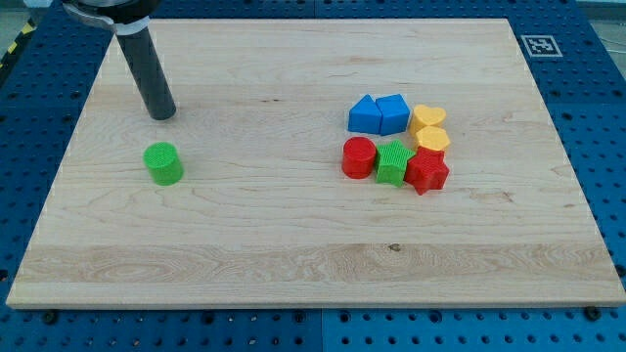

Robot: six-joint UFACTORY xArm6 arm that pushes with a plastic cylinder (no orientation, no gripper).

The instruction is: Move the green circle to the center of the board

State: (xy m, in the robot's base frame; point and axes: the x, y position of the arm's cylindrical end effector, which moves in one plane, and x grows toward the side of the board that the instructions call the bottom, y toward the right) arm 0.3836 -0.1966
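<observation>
A: Where is the green circle point(163, 163)?
B: Near the board's point(293, 264) left edge — the tip point(163, 114) stands just above it, apart.
A: The step?
B: Approach — next, get left of it, push right. No claw fitted.

A lab or robotics test bench: a wooden board point(293, 244) lies on a blue perforated mounting table point(597, 108), with a printed fiducial marker point(540, 45) at the frame's upper right.
</observation>
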